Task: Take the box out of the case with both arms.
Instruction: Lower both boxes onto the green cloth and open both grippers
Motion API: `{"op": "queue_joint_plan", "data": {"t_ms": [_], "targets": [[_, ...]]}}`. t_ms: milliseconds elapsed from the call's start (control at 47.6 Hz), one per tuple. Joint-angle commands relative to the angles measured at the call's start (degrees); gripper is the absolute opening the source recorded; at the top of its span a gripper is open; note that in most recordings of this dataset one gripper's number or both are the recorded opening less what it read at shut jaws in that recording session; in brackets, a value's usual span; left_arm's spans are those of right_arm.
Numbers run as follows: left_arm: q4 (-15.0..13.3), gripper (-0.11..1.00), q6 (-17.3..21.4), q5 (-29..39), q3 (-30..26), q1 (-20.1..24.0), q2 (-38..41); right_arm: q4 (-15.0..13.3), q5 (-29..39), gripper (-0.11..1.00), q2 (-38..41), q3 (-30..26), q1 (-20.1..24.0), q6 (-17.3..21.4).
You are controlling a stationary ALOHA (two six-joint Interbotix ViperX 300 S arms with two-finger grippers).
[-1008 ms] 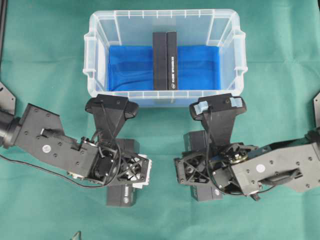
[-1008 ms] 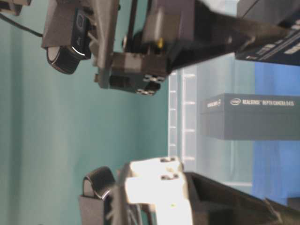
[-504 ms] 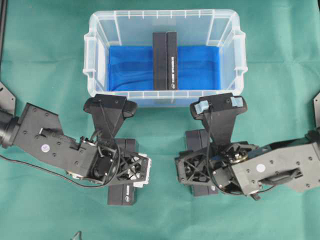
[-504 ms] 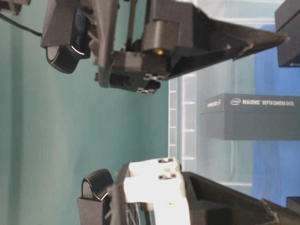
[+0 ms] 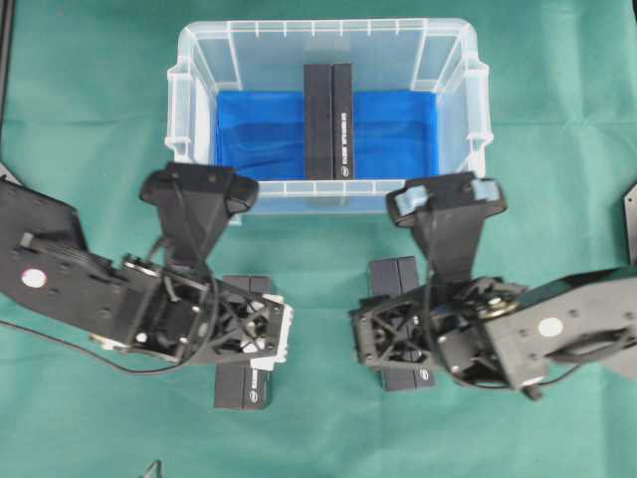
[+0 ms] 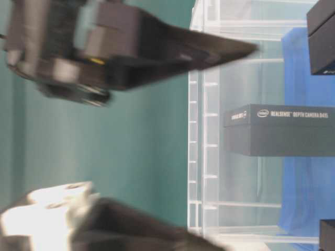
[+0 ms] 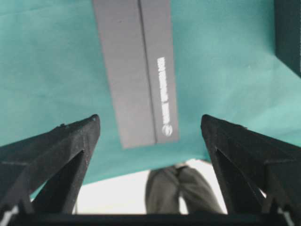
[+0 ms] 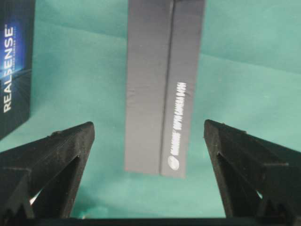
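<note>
**One Box Was Left in the Case, and Both Grippers Were Wide Open**

The box (image 5: 328, 121) stood on its thin edge in the middle of the case (image 5: 453, 45). It rested on the blue liner (image 5: 259, 129), with room on both sides. That looked like a good way for it to stand, because one gripper could come in on each side and squeeze it between them. Its top stayed below the case rim, so I think it would have to go straight up to get out.

The case sat at the far side of the green cloth (image 5: 557, 119). Two more dark boxes stood on their thin edges on the cloth outside it: one box under the left arm (image 5: 244, 383) and another box under the right arm (image 5: 398, 289). They stood well apart from each other, so they did not get in each other's way.

The left gripper (image 7: 149, 155) had its jaws spread wide and held nothing. The right gripper (image 8: 149, 155) was spread wide too, and also held nothing. Each one hung over a box without touching it.

Both grippers were on the near side of the case, not in it. The box inside was not yet touched. I think both arms needed to reach over the near wall next.
</note>
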Motion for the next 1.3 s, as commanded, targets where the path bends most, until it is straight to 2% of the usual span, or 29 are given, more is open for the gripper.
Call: {"op": "queue_joint_plan", "data": {"t_ms": [0,336,588,735,1281], "targets": [[0.44,0.9,0.79,2.81,-3.16,0.97,-2.64,-0.26,2.37,0.93,-3.6,-1.76,-0.62,-0.62],[0.97,0.9,7.82,12.83,-14.77,5.19,-2.37,-0.79,13.27,0.93,-7.82,-7.82,-2.55,-5.63],[1.05,0.9,12.04,18.81,-22.41,6.94,0.0,-3.08,20.39,0.93,-7.91,-13.97,-3.25,-9.32],[1.41,0.9,13.01,20.3,-23.2,7.56,0.53,-3.08,21.45,0.93,-7.91,-14.06,-3.78,-10.11],[1.49,0.9,12.92,20.65,-22.32,8.0,0.0,-3.08,21.62,0.93,-7.91,-14.15,-4.48,-11.16]]}}
